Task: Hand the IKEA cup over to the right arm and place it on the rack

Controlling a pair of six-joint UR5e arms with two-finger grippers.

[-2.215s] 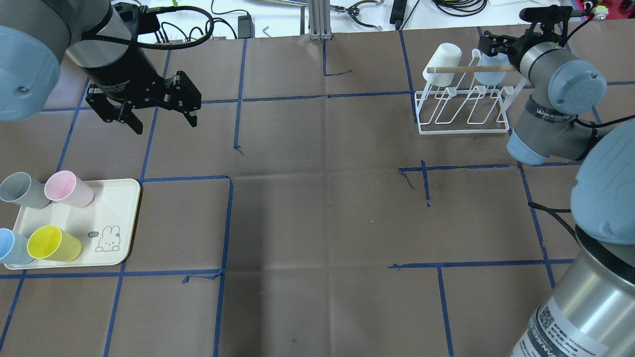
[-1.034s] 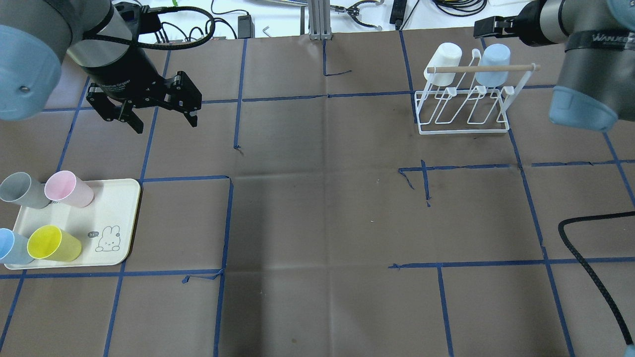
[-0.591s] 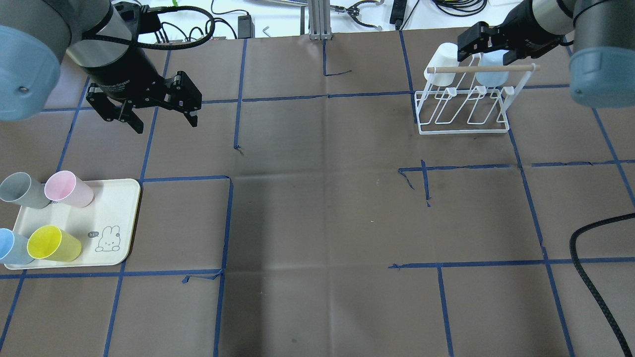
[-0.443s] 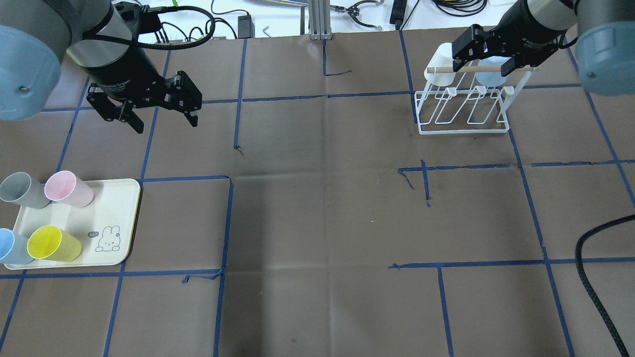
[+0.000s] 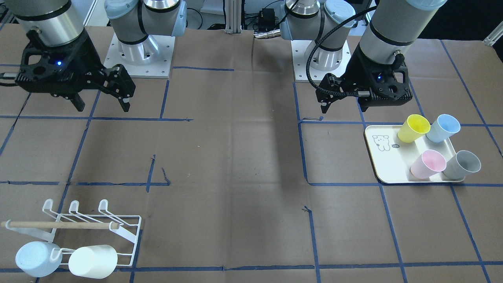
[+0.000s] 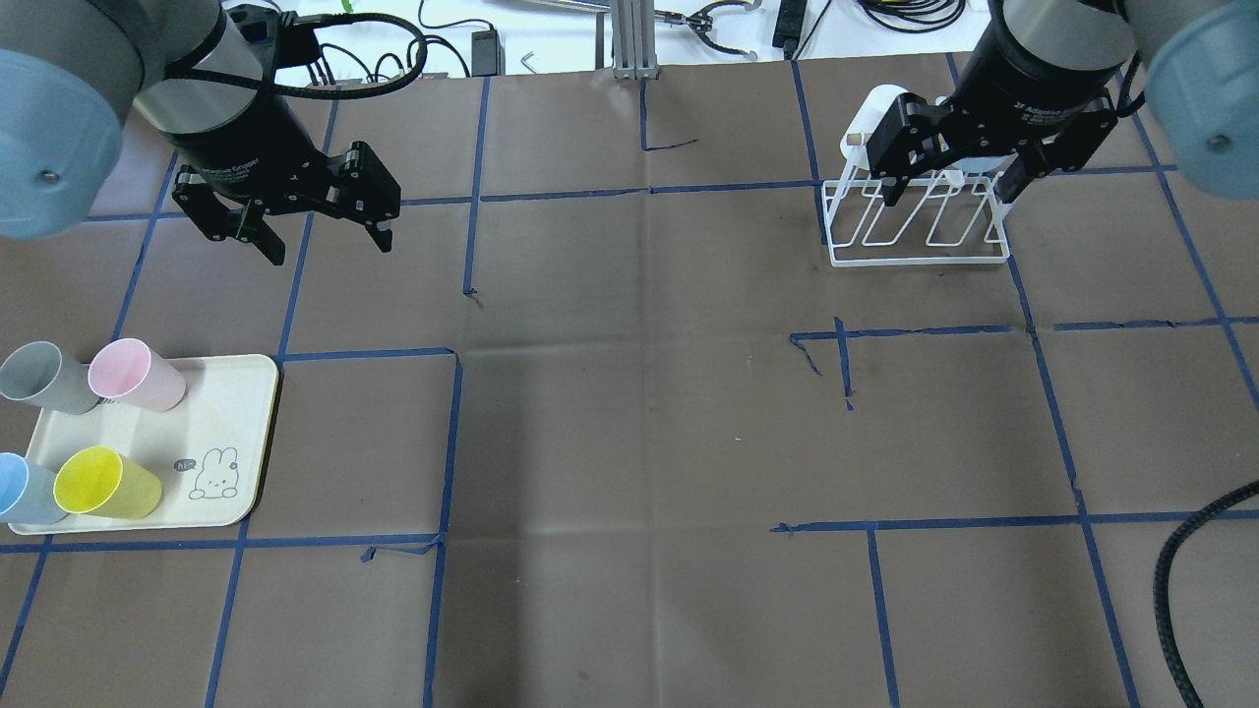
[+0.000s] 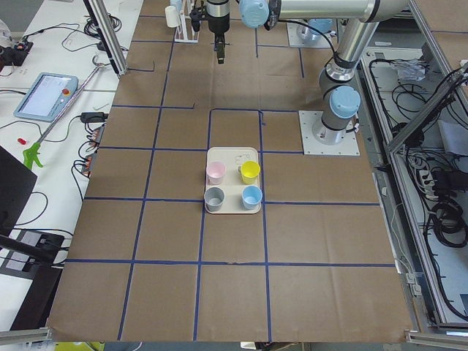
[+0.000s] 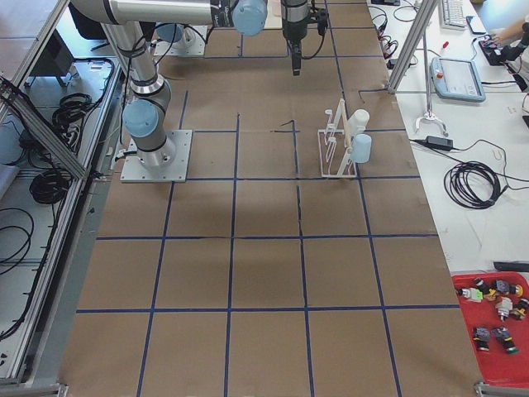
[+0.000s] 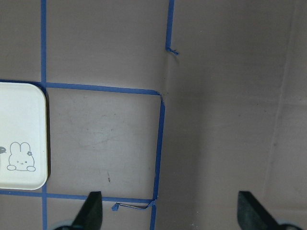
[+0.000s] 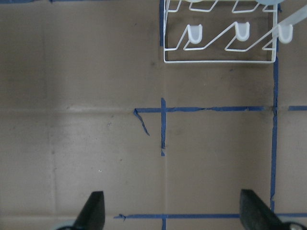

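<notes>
- Cups [image 6: 108, 482] on tray [image 6: 236, 393], lower left of overhead view — likely light, stiff, slick plastic; pinch across mid-wall.
- Left arm [image 6: 231, 133] and right arm [image 6: 1043, 59] — jaws wide, empty.

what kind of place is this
Probably a robotics lab: a silver-grey jointed left arm and matching right arm bolted to a brown paper-covered table gridded with blue tape, with a grey control pendant alongside.
</notes>
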